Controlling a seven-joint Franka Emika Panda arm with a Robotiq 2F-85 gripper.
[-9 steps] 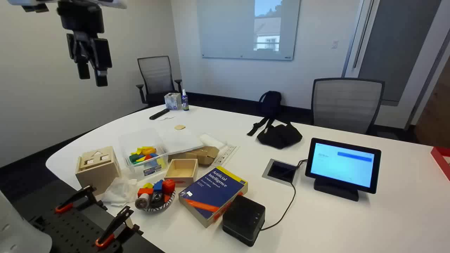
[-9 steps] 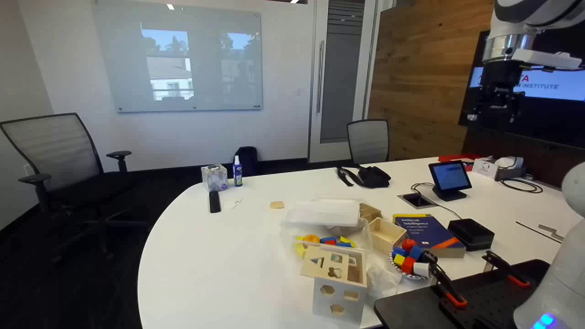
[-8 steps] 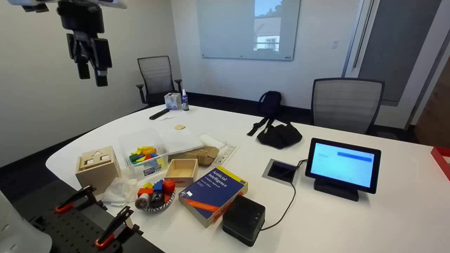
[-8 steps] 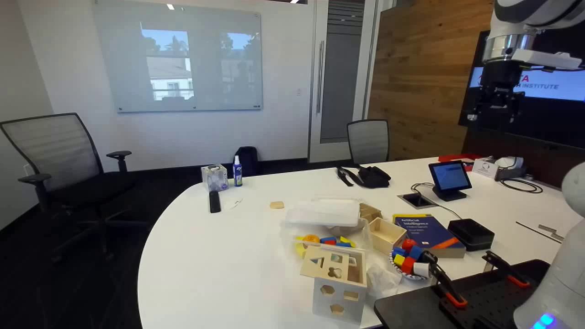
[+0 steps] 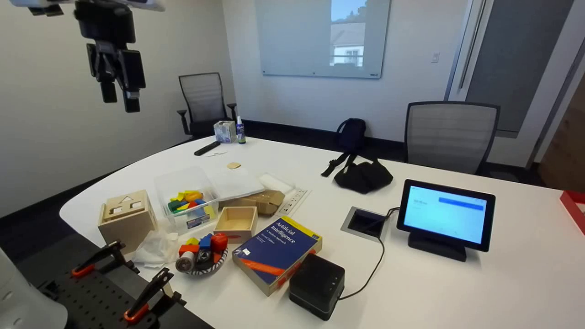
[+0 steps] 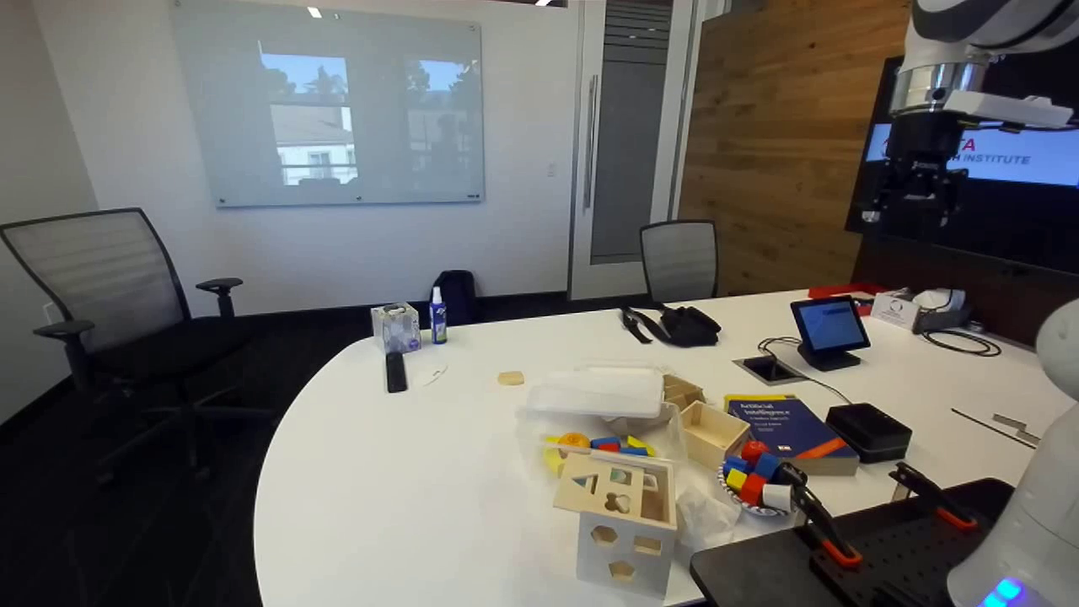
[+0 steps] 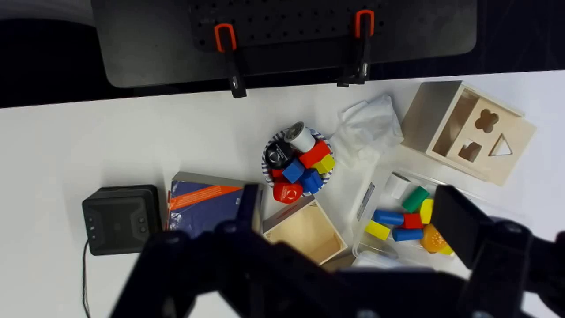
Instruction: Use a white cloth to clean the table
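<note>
Overhead, the gripper [image 5: 120,101] hangs with jaws wide apart, holding nothing. Best centre it over the crumpled white cloth [image 7: 371,128] on the table [image 6: 396,480], between bowl [image 7: 265,171] and shape box [image 7: 470,132], then pinch a raised fold.

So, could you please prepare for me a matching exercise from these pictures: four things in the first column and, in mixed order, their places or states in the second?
Column one
1. claw
2. white cloth
3. book
4. spray bottle

Column two
A. lying flat, with a blue cover
B. upright, beside the patterned box
C. open, holding nothing
D. crumpled, on the table

Right pairs: 1-C, 2-D, 3-A, 4-B
</note>
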